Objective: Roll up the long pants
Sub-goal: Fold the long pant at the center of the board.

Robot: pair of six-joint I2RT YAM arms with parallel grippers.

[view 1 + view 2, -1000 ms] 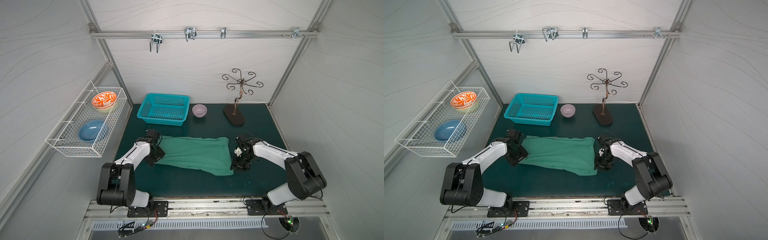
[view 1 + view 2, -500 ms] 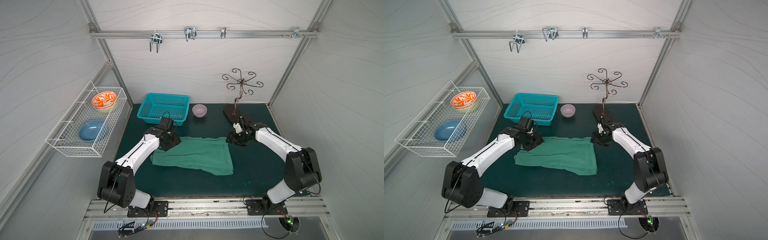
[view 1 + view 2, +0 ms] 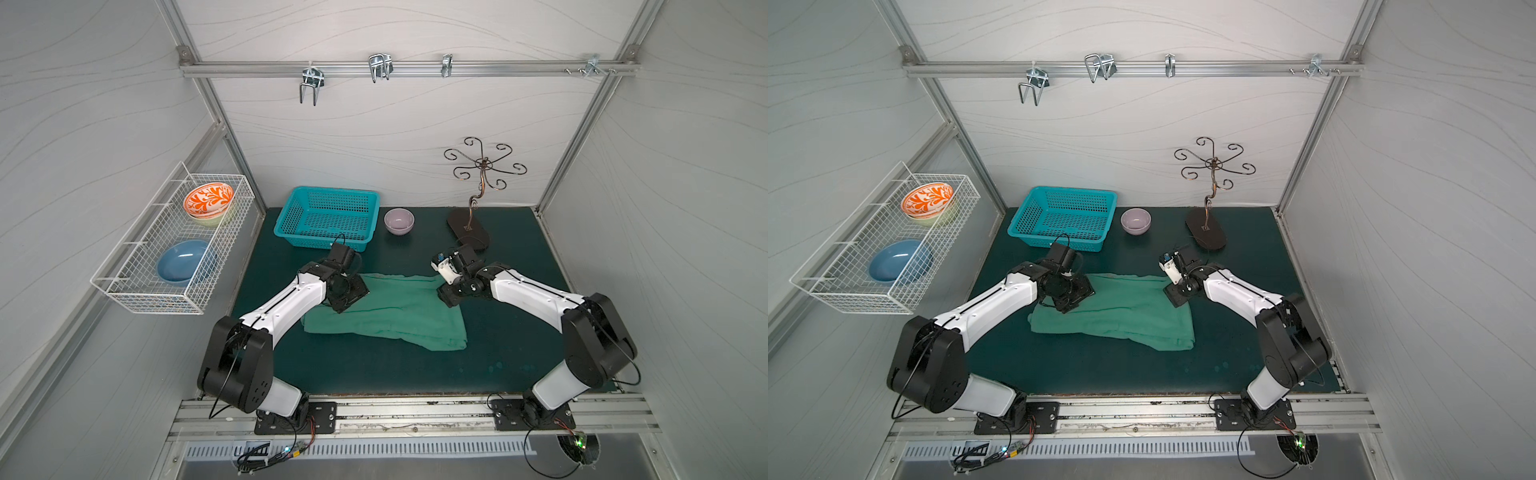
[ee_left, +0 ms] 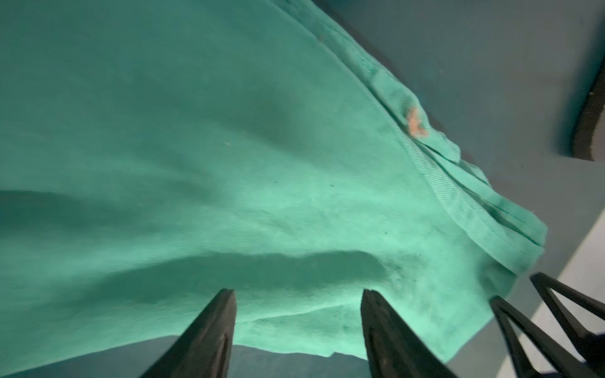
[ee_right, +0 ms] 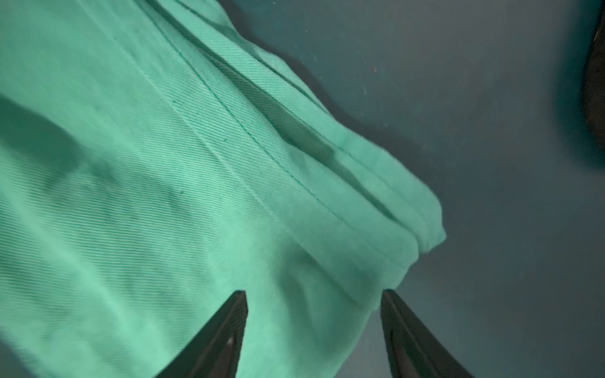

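Green cloth fills most of what both my wrist cameras see. The long pants [image 3: 386, 309] lie in the middle of the tabletop [image 3: 374, 374], on its dark mat. They are folded into a flat, roughly rectangular slab with several layers stacked at the edge.

My left gripper [image 4: 298, 293] is over the far left corner of that slab and my right gripper [image 5: 314, 293] is over the far right corner. Both stand wide, jaws well apart, with nothing pinched between them. In each wrist view the cloth lies just beyond the fingertips. I cannot tell whether the tips touch the fabric, because the top views hide them under the wrists.

As I judge it, the folding part looks done. The legs are doubled over and the pile is fairly tidy, though the near right corner reaches out a little further than the rest. The rolling itself has not started: I see no curl or tube along any edge, only flat layers. So nearly all of the task is left. I need to take hold of one edge with both grippers, turn it over, and work it across the slab until it forms a bundle.

Along the far side, the turquoise basket [image 3: 336, 190], the small lilac bowl [image 3: 399, 220] and the metal stand [image 3: 469, 232] sit apart from the pants, so they should not get in the way.
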